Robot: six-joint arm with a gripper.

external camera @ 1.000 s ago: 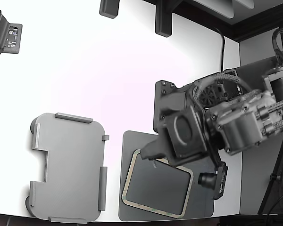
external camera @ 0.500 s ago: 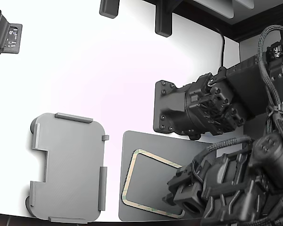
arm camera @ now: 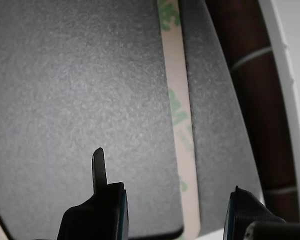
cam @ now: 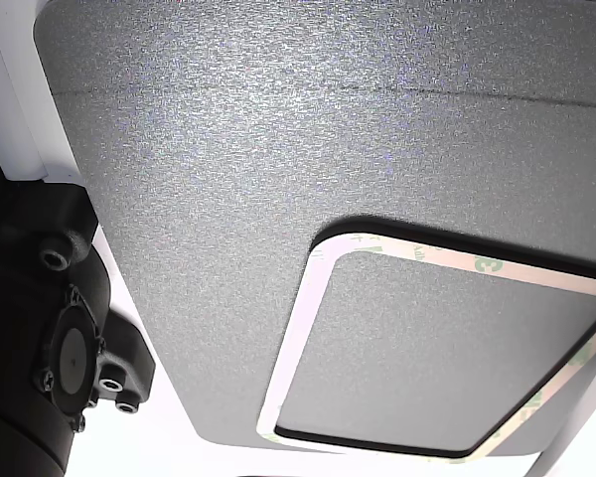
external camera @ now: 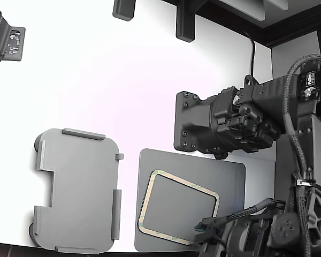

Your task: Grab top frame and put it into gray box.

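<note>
The top frame (external camera: 150, 199), a thin beige ring with greenish patches, lies flat on the dark gray mat (external camera: 203, 172) at the lower middle of the exterior view. It also shows in the other view (cam: 290, 348). In the wrist view one strip of the frame (arm camera: 177, 100) runs between my two fingers (arm camera: 102, 210). My gripper (arm camera: 175, 212) is open and holds nothing, low over that strip. In the exterior view the gripper (external camera: 202, 231) is at the frame's lower right corner. The light gray box (external camera: 77, 190) stands empty to the exterior view's left of the mat.
A black motor block (external camera: 214, 126) sits just behind the mat. My arm's cables and housing (external camera: 305, 203) fill the exterior view's right side. A dark device (external camera: 5, 40) is at the far left, and black posts (external camera: 184, 21) stand at the back. The table's front edge runs close by.
My arm has swung from above the frame's upper right corner down to its lower right corner, low over the mat. The frame and the gray box have not moved.
</note>
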